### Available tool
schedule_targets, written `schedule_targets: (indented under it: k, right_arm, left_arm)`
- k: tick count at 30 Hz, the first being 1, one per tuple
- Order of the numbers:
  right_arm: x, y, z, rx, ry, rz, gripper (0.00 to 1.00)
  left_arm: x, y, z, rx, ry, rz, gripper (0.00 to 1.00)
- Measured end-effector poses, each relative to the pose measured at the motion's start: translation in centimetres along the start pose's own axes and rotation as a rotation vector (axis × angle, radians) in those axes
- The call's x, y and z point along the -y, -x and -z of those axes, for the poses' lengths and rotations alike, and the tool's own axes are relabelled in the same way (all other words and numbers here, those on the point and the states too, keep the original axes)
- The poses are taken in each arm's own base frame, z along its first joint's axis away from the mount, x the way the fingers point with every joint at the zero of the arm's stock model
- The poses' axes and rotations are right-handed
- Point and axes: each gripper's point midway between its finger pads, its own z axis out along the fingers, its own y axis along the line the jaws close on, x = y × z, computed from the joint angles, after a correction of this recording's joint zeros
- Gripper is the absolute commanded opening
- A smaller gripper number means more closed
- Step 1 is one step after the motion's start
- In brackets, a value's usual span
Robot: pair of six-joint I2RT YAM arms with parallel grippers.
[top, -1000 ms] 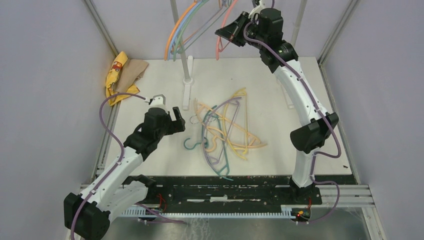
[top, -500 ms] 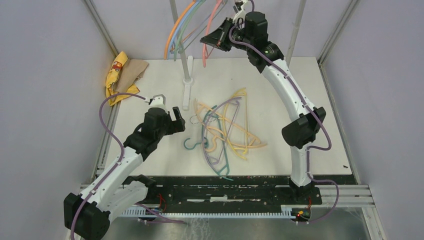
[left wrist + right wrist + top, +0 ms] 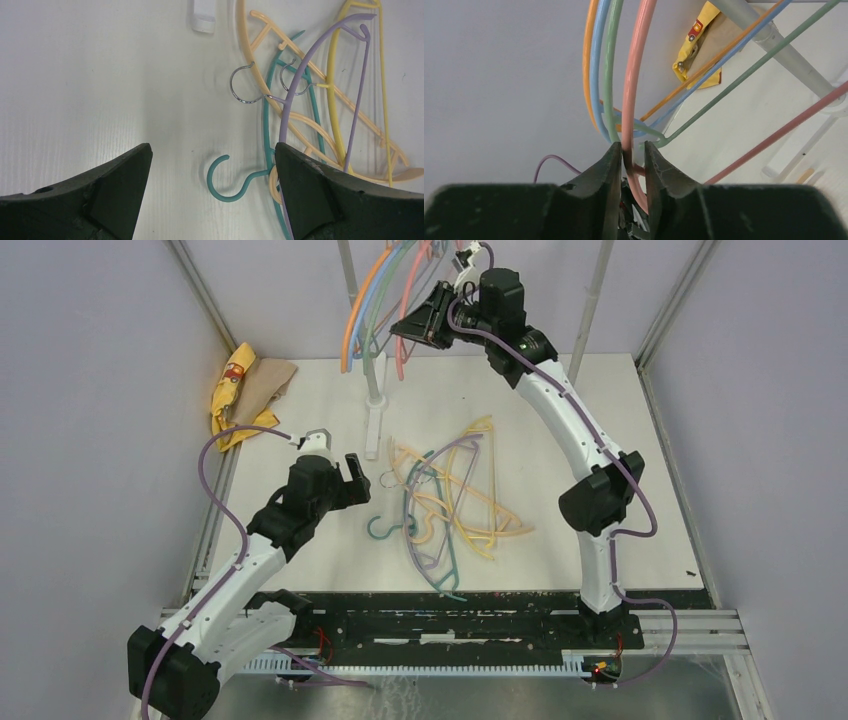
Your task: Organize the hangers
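Pink hanger (image 3: 403, 352) is between the fingers of the right hand (image 3: 428, 322), high at 12 o'clock in the top view; the wrist view shows the jaws starting to open around the pink rod near its neck; over the last second this arm has swung toward 9 o'clock, bringing the pink hanger from well apart to just beside the hung orange hanger (image 3: 356, 315), blue hanger (image 3: 371, 312) and green hanger (image 3: 610, 60) by the rack pole (image 3: 372, 370); the hooks and rail lie outside every view, so I cannot tell whether the pink hook is seated; judgement: the hanging step is nearly complete, with release under way; left hand (image 3: 212, 155) unchanged, jaws wide apart and empty, low over the desk (image 3: 560, 440) at 9 o'clock of the pile; pile (image 3: 450, 502) undisturbed at desk centre, tangled peach, purple and yellow pieces with the teal hanger (image 3: 225, 182) hook nearest the left hand; judgement: several hangers remain, task roughly half done.
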Motion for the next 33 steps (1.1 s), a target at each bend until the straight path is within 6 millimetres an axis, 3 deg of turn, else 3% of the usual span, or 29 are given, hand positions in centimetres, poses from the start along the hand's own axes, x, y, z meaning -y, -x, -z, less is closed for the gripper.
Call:
schedule_targets:
  k: [4,6,8,11,19,22,24,27,31,33]
  right_arm:
    - [1.1,-0.8,0.1,-0.018,-0.029,0.001,0.56]
    - [2.0,-1.4,0.3,-0.028,-0.059,0.004,0.72]
    - [2.8,-2.1,0.8,-0.039,-0.089,0.006,0.86]
    - [3.4,-2.6,2.2,-0.043,-0.115,0.023,0.99]
    - [2.3,-2.0,8.2,0.032,-0.152,0.099,1.00]
    - [2.2,-3.3,10.8,0.036,-0.177,0.135,1.00]
    - [2.9,-5.5,12.2,0.008,-0.207,0.154,1.00]
    - [4.8,-10.8,13.6,-0.086,-0.268,0.175,0.98]
    - [8.9,-21.0,15.0,-0.314,-0.362,0.182,0.93]
    - [10.5,-25.1,15.7,-0.420,-0.399,0.173,0.93]
  left_arm:
    - [0.0,0.0,0.0,0.000,0.000,0.000,0.99]
    - [0.0,0.0,0.0,0.000,0.000,0.000,0.99]
    - [0.0,0.0,0.0,0.000,0.000,0.000,0.99]
    - [0.0,0.0,0.0,-0.001,0.000,0.000,0.99]
    - [-0.1,-0.3,-0.3,-0.012,0.007,-0.003,1.00]
    - [-0.2,-0.5,-0.4,-0.020,0.012,-0.005,0.99]
    - [-0.2,-0.7,-0.6,-0.031,0.016,-0.008,0.99]
    - [-0.3,-1.0,-0.9,-0.041,0.022,-0.010,0.99]
    - [-0.4,-1.1,-1.1,-0.046,0.031,-0.012,0.99]
    - [-0.6,-1.2,-1.3,-0.052,0.042,-0.011,0.99]
